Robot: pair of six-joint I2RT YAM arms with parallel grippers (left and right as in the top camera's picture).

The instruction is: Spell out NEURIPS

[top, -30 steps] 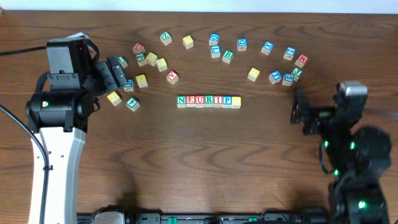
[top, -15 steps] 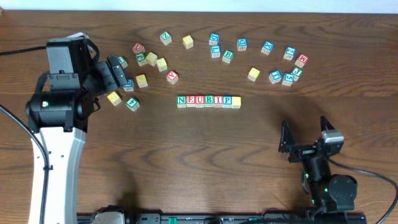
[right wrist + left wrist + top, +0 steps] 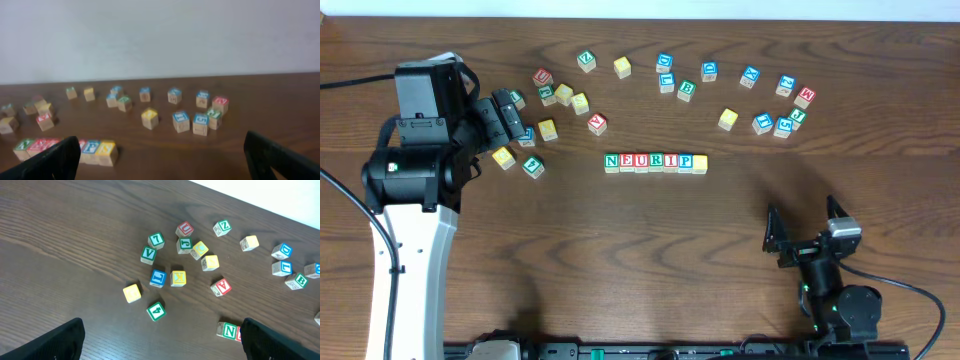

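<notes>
Found NEURIPS point(image 3: 655, 162) as 7 touching cubes in 1 row at the middle of the table point(image 3: 620, 260). Saw left gripper point(image 3: 161, 342) spread wide above loose cubes point(image 3: 548, 129), right gripper point(image 3: 804, 222) likewise wide, both empty.

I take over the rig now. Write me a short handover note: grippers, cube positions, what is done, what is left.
Left gripper: open, empty, among loose cubes at the left.
Right gripper: open, empty, right of the table's middle, away from all cubes.
Row at table centre: N E U R I P, then a yellow-topped cube.
Done: seven cubes in line.
To do: the last letter is unreadable; check it shows S.
</notes>
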